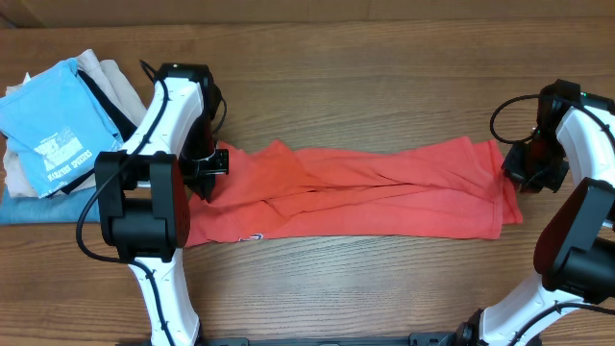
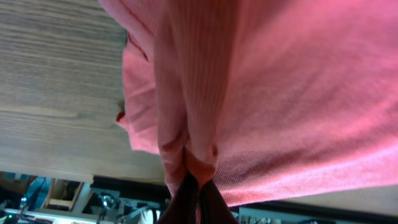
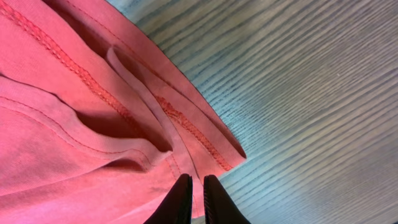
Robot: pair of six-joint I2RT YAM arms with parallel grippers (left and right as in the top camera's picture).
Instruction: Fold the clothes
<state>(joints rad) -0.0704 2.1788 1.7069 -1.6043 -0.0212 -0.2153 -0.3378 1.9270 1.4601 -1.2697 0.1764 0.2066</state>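
The red T-shirt [image 1: 365, 197] lies across the middle of the table [image 1: 384, 96] as one long band running left to right, so I judge the lengthwise folds done, though loosely: ridges and a slack crease run along its middle. At the far left, well apart from it, sits a pile of folded garments [image 1: 29, 183] with a light blue shirt [image 1: 53, 120] on top; that shirt carries a white print whose lettering is too small for me to read. Next comes my left claw [image 2: 198, 183], clenched on a bunched pinch of the red cloth at the band's left end, the fabric gathered into a ridge right at my fingertips. Near that end, on the near edge of the band, a scrap of white and dark lettering [image 1: 252, 235] peeks out, too small to read. At the right end my right claw [image 3: 198, 186] hangs at the stitched hem, its tips a sliver apart; whether any cloth is caught between them I cannot tell. What I reckon is left is the crosswise folding, bringing the ends together into a compact packet, and smoothing the rumples.
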